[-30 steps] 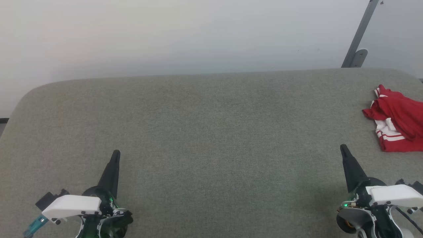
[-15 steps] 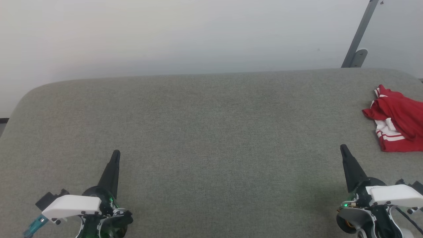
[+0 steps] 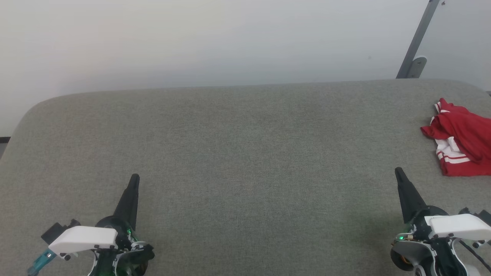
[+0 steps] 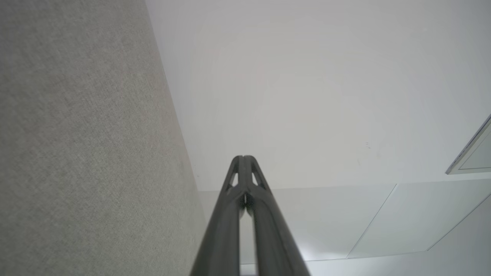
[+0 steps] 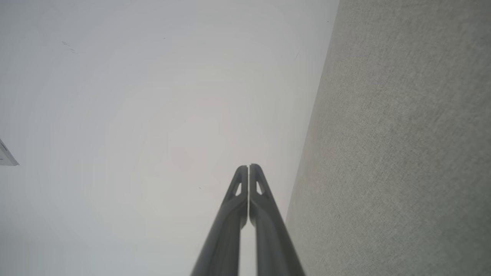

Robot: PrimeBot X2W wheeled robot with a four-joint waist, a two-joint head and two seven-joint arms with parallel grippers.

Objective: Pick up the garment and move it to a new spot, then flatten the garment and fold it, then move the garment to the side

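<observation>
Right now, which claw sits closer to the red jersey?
The right claw: the crumpled red jersey lies a short way ahead and to its right, while the left claw sits far across at the head view's lower left.

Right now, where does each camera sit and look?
Head view: from the head, down at the grey table and crumpled red jersey; left fingers, right fingers show.
Left wrist view: along shut left fingers toward the white wall.
Right wrist view: along shut right fingers toward the wall.
Both wrist views share table and wall.
</observation>
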